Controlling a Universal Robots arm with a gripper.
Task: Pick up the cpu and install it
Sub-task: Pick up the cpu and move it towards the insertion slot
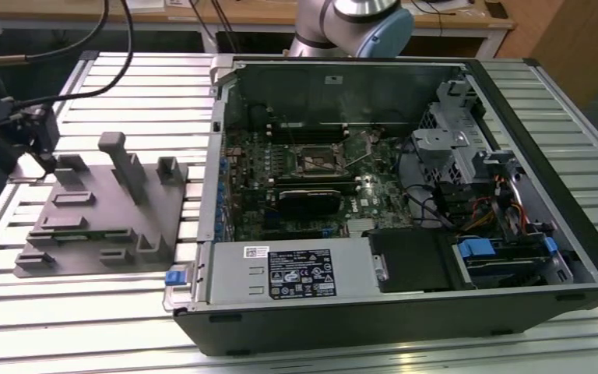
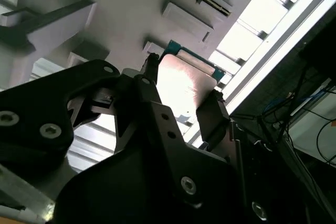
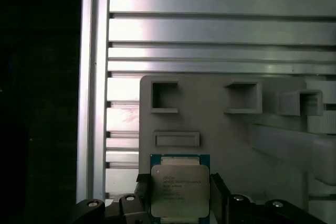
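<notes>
The cpu sits between my fingers, silvery top plate facing up with its thin blue-green rim showing along the far edge. The gripper is closed on it, one black finger pressed against each of two opposite sides. The second wrist view shows the same grasp from another side: the cpu is a pale square spanning the gap, pinched between the two dark fingertips. It is at the edge of the grey plastic tray, just beside a shallow rectangular recess and near two square pockets in the tray's surface. The chip is raised well off the tray. In the exterior view my gripper hangs by the far corner of the tray at the exterior view's left, clear of its upright posts. The tray lies on the slatted aluminium table. Well apart from me, toward the exterior view's right, an open computer case lies on its side on the same table. Its motherboard is exposed, with the square socket frame near the middle. My arm's grey-and-blue joint is beyond the case.
</notes>
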